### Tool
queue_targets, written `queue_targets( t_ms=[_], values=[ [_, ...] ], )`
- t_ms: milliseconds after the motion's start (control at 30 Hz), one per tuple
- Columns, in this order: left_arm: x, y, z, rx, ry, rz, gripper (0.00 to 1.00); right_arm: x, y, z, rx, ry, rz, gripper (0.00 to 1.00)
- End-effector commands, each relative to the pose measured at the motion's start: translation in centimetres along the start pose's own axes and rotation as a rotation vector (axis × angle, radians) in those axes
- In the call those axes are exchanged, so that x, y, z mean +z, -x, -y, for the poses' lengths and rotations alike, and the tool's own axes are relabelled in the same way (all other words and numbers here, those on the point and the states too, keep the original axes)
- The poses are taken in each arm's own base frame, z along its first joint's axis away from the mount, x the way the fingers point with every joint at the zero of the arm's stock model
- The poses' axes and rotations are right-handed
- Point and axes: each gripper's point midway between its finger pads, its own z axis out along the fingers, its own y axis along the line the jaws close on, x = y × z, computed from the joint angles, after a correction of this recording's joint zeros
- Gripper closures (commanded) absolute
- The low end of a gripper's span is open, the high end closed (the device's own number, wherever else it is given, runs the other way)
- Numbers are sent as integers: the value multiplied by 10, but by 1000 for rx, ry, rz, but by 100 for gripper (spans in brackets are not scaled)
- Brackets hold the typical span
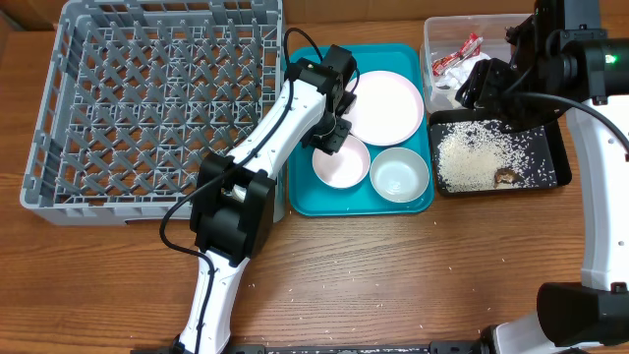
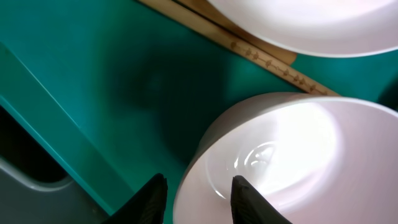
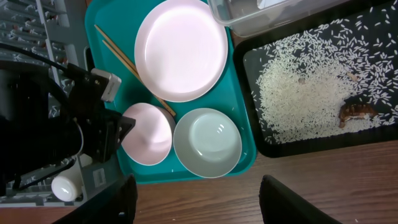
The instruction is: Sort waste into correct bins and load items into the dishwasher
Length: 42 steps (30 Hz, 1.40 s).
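Observation:
My left gripper (image 1: 332, 143) (image 2: 199, 199) is low over the teal tray (image 1: 305, 197). Its jaws straddle the near rim of the left white bowl (image 1: 346, 167) (image 2: 298, 155), one finger outside and one inside, with a gap still showing. Beside that bowl lie the second bowl (image 1: 400, 174), the plate (image 1: 385, 106) and the chopsticks (image 2: 267, 59) (image 3: 124, 59). My right gripper (image 1: 488, 84) (image 3: 199, 205) hangs open and empty above the clear tub (image 1: 437, 39), which holds the wrapper (image 1: 457, 61). Rice (image 1: 467, 157) and a brown lump (image 1: 506, 177) lie in the black tray (image 1: 550, 147).
The grey dish rack (image 1: 147, 98) fills the left of the table, right against the teal tray. A small white cup (image 3: 65, 185) shows by the rack's edge under my left arm. Stray rice grains dot the black tray.

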Motion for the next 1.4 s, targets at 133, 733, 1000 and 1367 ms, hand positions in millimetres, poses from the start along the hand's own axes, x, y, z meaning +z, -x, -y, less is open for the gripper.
queue_targets(
  t_ms=[133, 733, 1000, 1367],
  values=[
    [10, -1, 3, 18, -3, -18, 73, -2, -1, 0, -13, -7, 6, 36],
    [25, -3, 3, 18, -2, -40, 94, -2, -1, 1, -13, -14, 10, 35],
    [9, -13, -9, 15, 59, -74, 96, -2, -2, 2, -11, -16, 2, 0],
    [-192, 15, -66, -197, 160, 353, 96, -2, -2, 2, -12, -15, 6, 0]
  ],
)
